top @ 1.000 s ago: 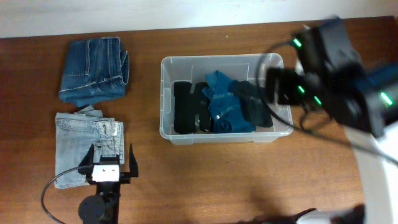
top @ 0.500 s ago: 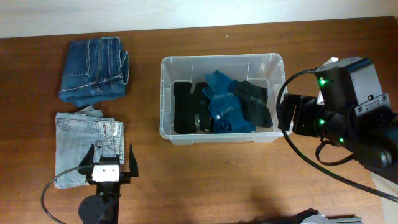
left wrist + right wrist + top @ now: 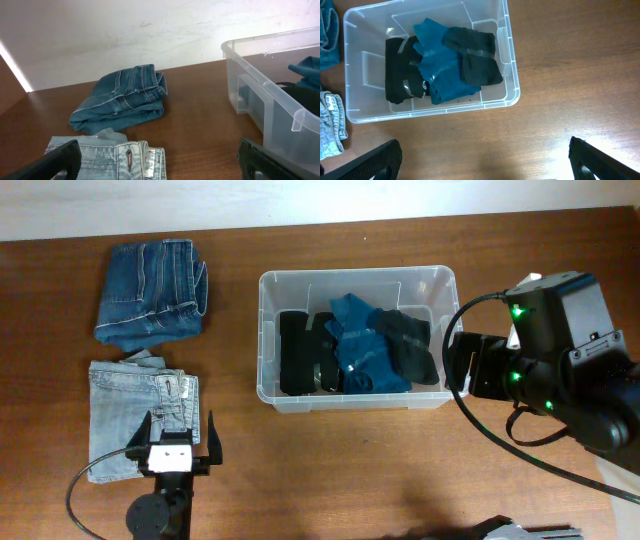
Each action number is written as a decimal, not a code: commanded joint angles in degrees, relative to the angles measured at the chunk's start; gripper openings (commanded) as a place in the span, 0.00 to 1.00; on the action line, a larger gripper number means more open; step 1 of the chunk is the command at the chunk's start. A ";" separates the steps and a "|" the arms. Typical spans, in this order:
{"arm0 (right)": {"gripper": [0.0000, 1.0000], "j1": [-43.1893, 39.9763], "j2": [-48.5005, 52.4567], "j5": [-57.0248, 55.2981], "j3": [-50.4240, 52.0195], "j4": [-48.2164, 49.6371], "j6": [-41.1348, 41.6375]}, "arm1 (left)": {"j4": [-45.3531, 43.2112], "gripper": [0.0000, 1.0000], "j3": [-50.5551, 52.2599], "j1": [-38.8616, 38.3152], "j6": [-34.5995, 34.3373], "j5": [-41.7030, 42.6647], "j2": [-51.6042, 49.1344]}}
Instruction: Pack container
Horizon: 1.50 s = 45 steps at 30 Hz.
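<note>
Wooden tabletop (image 3: 330, 470): I see the container (image 3: 268, 330) at centre, dark jeans (image 3: 150, 290) at ten o'clock, light jeans (image 3: 120, 410) at eight by my left gripper (image 3: 179, 430); right gripper (image 3: 485, 165) at three, both spread wide.

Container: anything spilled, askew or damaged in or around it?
Nothing stands out. The container sits upright and square on the table. Its black and teal clothes are loosely piled but all inside the walls. The dark jeans and light jeans lie folded on the left arm's side.
</note>
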<state>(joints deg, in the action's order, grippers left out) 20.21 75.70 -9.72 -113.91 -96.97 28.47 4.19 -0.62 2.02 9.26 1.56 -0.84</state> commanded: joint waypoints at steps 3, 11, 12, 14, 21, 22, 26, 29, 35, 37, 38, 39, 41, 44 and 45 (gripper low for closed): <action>0.98 0.33 -1.25 -1.79 2.91 0.35 0.31 | 0.39 0.99 0.11 0.24 0.72 0.61 0.50; 0.99 -6.54 -16.15 -0.81 23.21 16.31 0.31 | 0.39 0.99 0.11 0.24 0.70 0.61 0.50; 0.98 -7.69 -17.90 -0.48 25.73 17.64 0.28 | 0.39 0.99 0.11 0.24 0.70 0.61 0.50; 0.98 -10.99 -23.06 0.22 33.24 21.75 0.28 | 0.39 0.99 0.11 0.24 0.72 0.61 0.50; 0.99 -16.39 -41.35 7.23 59.10 43.93 -11.23 | 0.39 0.99 0.11 0.24 0.72 0.63 0.50; 0.99 -16.61 -44.09 8.94 62.62 47.52 -13.14 | 0.39 0.99 0.11 0.24 0.72 0.61 0.50; 0.98 -18.16 -53.92 11.06 75.73 58.07 -14.69 | 0.39 0.99 0.11 0.24 0.72 0.63 0.50; 0.98 -19.61 -59.39 11.32 84.41 63.82 -14.53 | 0.39 0.99 0.11 0.24 0.72 0.61 0.50; 0.99 -20.28 -65.99 11.72 97.92 77.75 -14.53 | 0.39 0.99 0.11 0.24 0.72 0.63 0.50; 0.98 -20.28 -67.41 12.22 101.68 83.52 -14.56 | 0.39 0.99 0.11 0.24 0.72 0.61 0.50; 0.98 -20.28 -68.00 12.39 103.32 86.12 -14.56 | 0.39 0.99 0.11 0.24 0.72 0.63 0.50; 0.98 -20.28 -68.57 12.59 104.74 88.35 -14.56 | 0.39 0.99 0.11 0.24 0.72 0.61 0.50; 0.98 -20.28 -69.81 12.96 107.08 91.73 -14.58 | 0.39 0.99 0.11 0.24 0.72 0.61 0.50; 0.99 -20.28 -71.80 12.98 109.24 94.40 -14.58 | 0.39 0.99 0.11 0.24 0.72 0.61 0.50; 0.98 -20.35 -72.70 12.96 109.74 94.66 -14.67 | 0.39 0.99 0.11 0.24 0.72 0.61 0.50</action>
<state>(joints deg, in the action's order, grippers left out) 0.40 5.04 2.48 -5.54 -3.33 14.50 4.23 -0.64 2.02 9.28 1.56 -0.84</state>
